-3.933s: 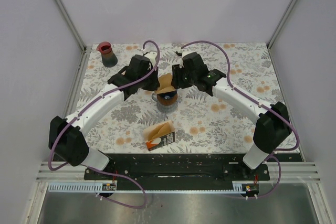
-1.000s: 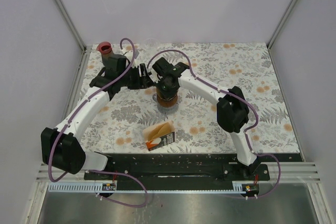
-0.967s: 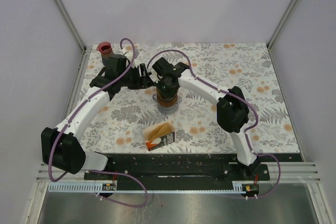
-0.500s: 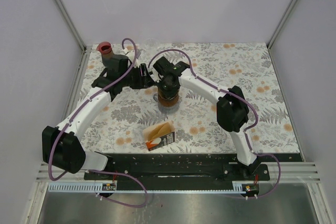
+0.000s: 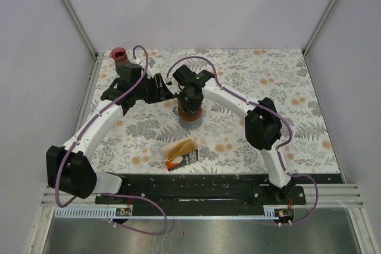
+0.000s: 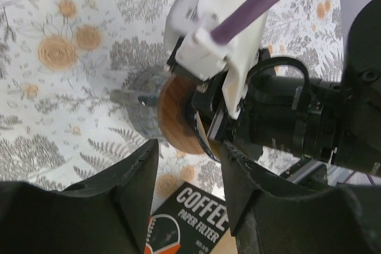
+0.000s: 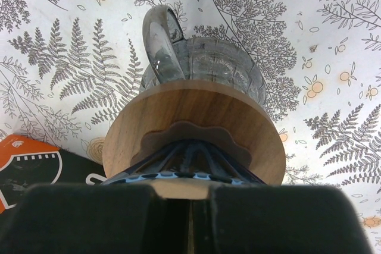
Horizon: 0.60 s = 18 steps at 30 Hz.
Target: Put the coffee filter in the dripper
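Observation:
The dripper stands mid-table, a blue-rimmed ribbed cone on a wooden collar over a glass server. My right gripper hangs straight over it. Its jaws are shut on the top edge of the brown coffee filter, which sits inside the cone's rim. My left gripper hovers just left of the dripper, open, with nothing between its fingers. From the left wrist the dripper shows side-on under the right wrist's white housing.
A black and orange pack of paper filters lies near the front of the floral table, also seen in the left wrist view. A dark jug with a red top stands at the back left corner. Grey walls enclose the table.
My left gripper's jaws have opened partway from shut, and that arm has shifted slightly. The right gripper has moved down over the dripper and shut.

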Tool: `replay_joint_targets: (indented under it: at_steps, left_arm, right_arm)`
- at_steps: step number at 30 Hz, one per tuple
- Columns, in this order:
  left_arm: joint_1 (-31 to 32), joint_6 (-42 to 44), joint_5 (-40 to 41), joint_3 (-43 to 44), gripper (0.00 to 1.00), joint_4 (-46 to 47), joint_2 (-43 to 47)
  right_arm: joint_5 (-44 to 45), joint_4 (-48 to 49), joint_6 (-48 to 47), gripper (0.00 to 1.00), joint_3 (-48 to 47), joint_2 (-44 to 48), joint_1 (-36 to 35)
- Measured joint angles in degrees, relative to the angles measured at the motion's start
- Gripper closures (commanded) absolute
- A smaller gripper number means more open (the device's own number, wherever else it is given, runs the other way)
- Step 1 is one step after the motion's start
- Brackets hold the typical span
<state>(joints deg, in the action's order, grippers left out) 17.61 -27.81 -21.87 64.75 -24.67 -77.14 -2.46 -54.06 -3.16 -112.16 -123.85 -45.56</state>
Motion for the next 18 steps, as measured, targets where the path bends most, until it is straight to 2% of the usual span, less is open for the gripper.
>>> replay_joint_targets:
  at_steps: [9, 18]
  left_arm:
    - [-0.37, -1.18, -2.49, -0.7, 0.44, -6.08, 1.99]
    - [2.75, -3.21, -4.5, -6.25, 0.43, -1.9, 1.44]
  right_arm:
    - [-0.07, 0.44, 0.57, 1.0, -0.11, -0.09, -0.09]
    - [-0.11, 0.74, 1.14, 1.0, -0.79, -0.5, -0.09]
